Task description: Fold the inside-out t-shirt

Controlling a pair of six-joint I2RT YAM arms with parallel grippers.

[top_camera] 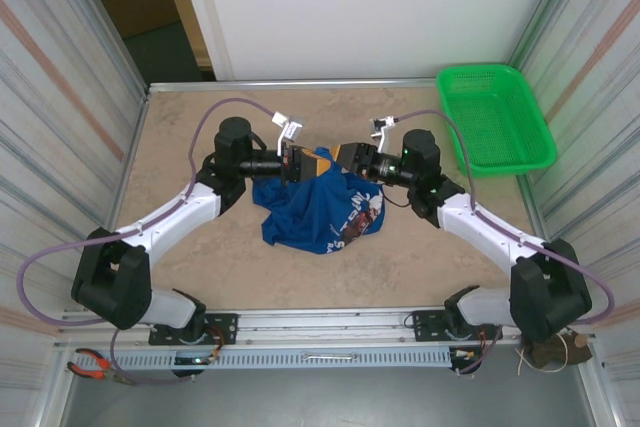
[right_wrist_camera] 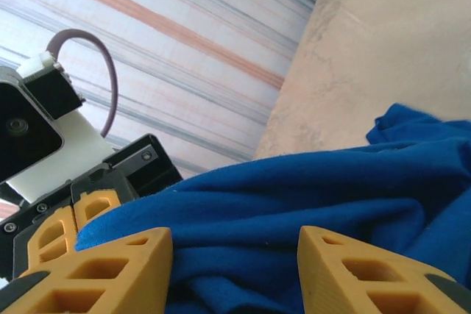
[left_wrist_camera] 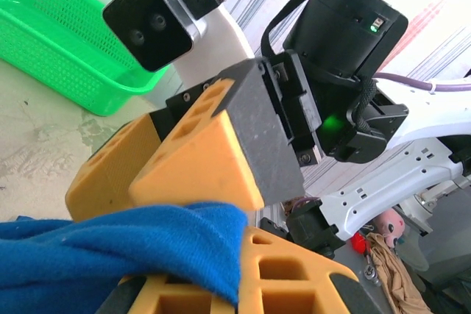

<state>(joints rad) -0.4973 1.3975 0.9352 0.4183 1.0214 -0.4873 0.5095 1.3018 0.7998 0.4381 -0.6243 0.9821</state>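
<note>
From above, the inside-out t-shirt [top_camera: 320, 215] lies bunched mid-table, its print too small to read. The table [top_camera: 400, 267] is beige and stone-patterned between striped walls, with a green basket [top_camera: 495, 117] at its far right corner.

Left wrist: the left gripper [left_wrist_camera: 221, 284] is clamped on a blue fold.

Right wrist: the right gripper [right_wrist_camera: 235, 255] has its fingers apart, with cloth between them.

1. The left claw [left_wrist_camera: 232, 284], with orange honeycombed fingers, is clamped on a twisted fold of the royal-blue cotton t-shirt [left_wrist_camera: 110, 251].
2. The right claw [left_wrist_camera: 147, 170] faces it. Its orange-and-grey wedge fingers are slightly parted, and their tips meet the fold's upper edge.
3. Behind those fingers sit a black motor housing [left_wrist_camera: 346, 42] with a green light and a silver-framed black wrist camera [left_wrist_camera: 151, 23].
4. A green plastic mesh basket [left_wrist_camera: 66, 49] stands on the beige stone-patterned table [left_wrist_camera: 29, 152], farther right.
</note>
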